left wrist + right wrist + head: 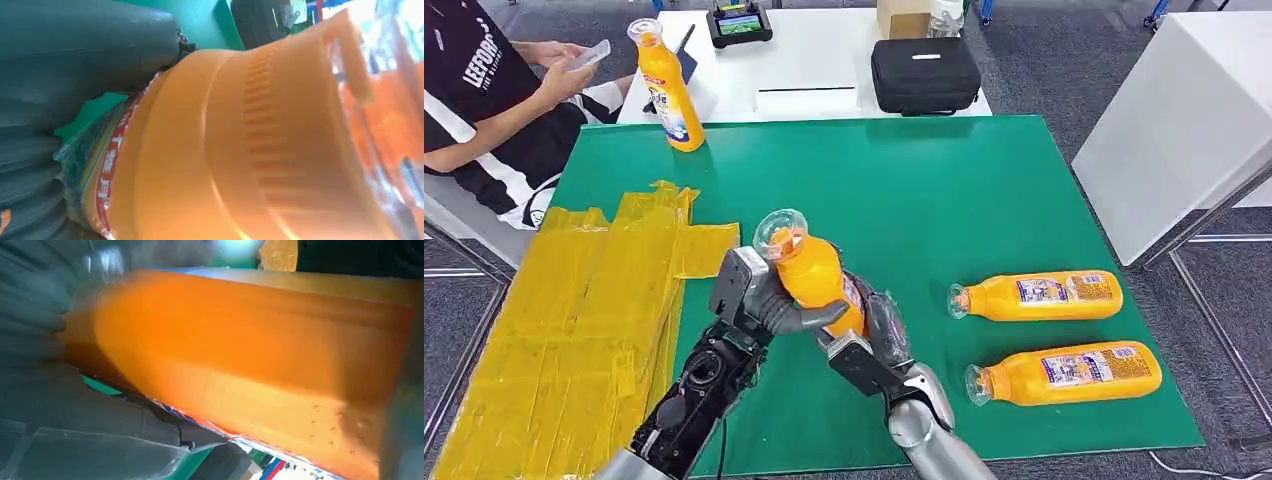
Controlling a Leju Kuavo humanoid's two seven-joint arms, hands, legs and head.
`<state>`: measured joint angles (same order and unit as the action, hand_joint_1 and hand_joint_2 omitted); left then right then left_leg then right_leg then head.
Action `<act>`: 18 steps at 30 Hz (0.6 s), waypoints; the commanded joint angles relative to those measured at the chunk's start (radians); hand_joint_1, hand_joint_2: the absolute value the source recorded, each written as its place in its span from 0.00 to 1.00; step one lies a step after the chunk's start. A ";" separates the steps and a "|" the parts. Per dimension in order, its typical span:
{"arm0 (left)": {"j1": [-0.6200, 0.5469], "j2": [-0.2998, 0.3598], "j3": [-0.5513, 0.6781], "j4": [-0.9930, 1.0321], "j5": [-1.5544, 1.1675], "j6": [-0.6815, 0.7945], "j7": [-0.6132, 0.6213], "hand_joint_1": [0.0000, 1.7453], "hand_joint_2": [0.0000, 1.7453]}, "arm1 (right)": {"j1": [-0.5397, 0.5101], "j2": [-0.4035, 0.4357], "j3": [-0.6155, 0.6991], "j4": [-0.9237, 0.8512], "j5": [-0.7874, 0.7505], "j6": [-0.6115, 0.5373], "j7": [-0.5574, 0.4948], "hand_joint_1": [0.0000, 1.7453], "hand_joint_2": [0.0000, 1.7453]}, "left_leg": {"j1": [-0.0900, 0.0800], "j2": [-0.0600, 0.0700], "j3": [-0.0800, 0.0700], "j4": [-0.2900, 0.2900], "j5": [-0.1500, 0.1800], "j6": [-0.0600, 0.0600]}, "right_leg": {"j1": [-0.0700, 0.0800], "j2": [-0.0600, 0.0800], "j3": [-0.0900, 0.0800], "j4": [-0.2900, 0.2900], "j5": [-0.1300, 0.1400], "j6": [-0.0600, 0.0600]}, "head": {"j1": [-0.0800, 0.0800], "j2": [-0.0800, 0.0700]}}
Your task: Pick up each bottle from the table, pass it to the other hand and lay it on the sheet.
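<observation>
An orange bottle [812,270] with a clear cap stands tilted above the green mat [924,190], held between both hands. My left hand [769,305] wraps its fingers around the bottle's middle from the left. My right hand [874,335] grips its lower part from the right. Up close, the left wrist view has the bottle's [260,150] ribbed orange shoulder and the right wrist view its smooth side [240,350]. Two more orange bottles [1036,296] [1066,372] lie on their sides at the mat's right. Another one [667,88] stands upright at the far left corner. The yellow sheet [584,320] lies at the left.
A person in a black shirt [484,90] sits at the far left holding a phone. A white table [814,60] behind the mat carries a black case [924,72], a controller [739,22] and a box. Another white table [1184,120] stands at the right.
</observation>
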<state>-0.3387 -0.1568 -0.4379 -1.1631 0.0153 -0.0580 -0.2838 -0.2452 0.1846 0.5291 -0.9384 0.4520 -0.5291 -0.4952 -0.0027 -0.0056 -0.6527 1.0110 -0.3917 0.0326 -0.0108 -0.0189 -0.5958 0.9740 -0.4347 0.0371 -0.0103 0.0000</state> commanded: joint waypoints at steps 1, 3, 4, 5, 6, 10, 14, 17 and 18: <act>-0.015 0.017 0.066 0.026 0.032 0.078 -0.027 1.00 1.00 | 0.011 -0.032 0.031 -0.042 0.008 -0.037 -0.021 0.00 1.00 | 0.000 0.002 0.006 -0.001 -0.002 -0.002 | 0.000 0.003 0.006 -0.001 -0.002 -0.001 | 0.000 0.000; -0.016 0.020 0.067 0.025 0.032 0.077 -0.026 1.00 1.00 | 0.011 -0.034 0.030 -0.043 0.008 -0.037 -0.021 0.00 1.00 | 0.000 0.001 0.006 -0.001 -0.002 -0.002 | 0.000 0.002 0.006 -0.001 -0.002 -0.002 | 0.000 0.000; -0.015 0.022 0.067 0.020 -0.003 0.130 -0.040 1.00 1.00 | 0.020 -0.036 0.025 -0.063 0.012 -0.040 -0.019 0.00 1.00 | 0.000 0.001 0.004 -0.001 -0.001 -0.002 | 0.000 0.002 0.004 -0.001 -0.001 -0.001 | 0.000 0.000; -0.015 0.027 0.068 0.021 -0.031 0.166 -0.041 1.00 1.00 | 0.027 -0.041 0.021 -0.077 0.023 -0.049 -0.015 0.00 1.00 | 0.001 0.002 0.007 0.000 -0.003 -0.002 | 0.001 0.003 0.007 -0.001 -0.002 -0.002 | -0.001 0.000; -0.014 0.038 0.078 0.021 -0.053 0.201 -0.047 1.00 1.00 | 0.037 -0.049 0.014 -0.103 0.023 -0.044 -0.010 0.00 1.00 | 0.000 0.001 0.003 -0.001 -0.001 -0.001 | 0.000 0.001 0.003 -0.001 -0.001 -0.001 | 0.000 0.000; -0.017 0.073 0.111 0.031 -0.303 0.440 -0.056 1.00 1.00 | 0.100 -0.076 -0.040 -0.239 0.007 -0.003 0.017 0.00 1.00 | 0.000 0.001 0.004 -0.001 -0.001 -0.001 | 0.000 0.002 0.004 -0.001 -0.001 -0.001 | 0.000 0.000; -0.013 0.099 0.224 0.005 -0.642 0.640 -0.003 1.00 1.00 | 0.168 -0.104 -0.095 -0.364 0.057 0.007 0.047 0.00 1.00 | 0.000 0.001 0.009 0.000 -0.003 -0.003 | 0.000 0.002 0.008 -0.001 -0.003 -0.002 | 0.000 0.000; -0.008 0.094 0.255 -0.008 -0.656 0.615 -0.010 1.00 1.00 | 0.177 -0.105 -0.105 -0.375 0.063 0.015 0.047 0.00 1.00 | 0.001 0.002 0.006 0.000 -0.003 -0.002 | 0.000 0.003 0.006 -0.001 -0.002 -0.002 | 0.000 0.000; -0.005 0.088 0.257 -0.010 -0.660 0.611 -0.011 1.00 1.00 | 0.176 -0.102 -0.105 -0.370 0.062 0.017 0.047 0.00 1.00 | 0.000 0.001 0.003 0.000 -0.001 -0.001 | 0.000 0.001 0.003 -0.001 -0.001 -0.001 | 0.000 0.000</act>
<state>-0.3295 -0.0957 -0.2887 -1.1719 -0.6018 0.5577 -0.3025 -0.1048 0.1262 0.4764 -1.2075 0.5070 -0.5257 -0.4581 -0.0026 -0.0056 -0.6530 1.0110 -0.3917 0.0325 -0.0108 -0.0189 -0.5963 0.9740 -0.4348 0.0370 -0.0107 0.0000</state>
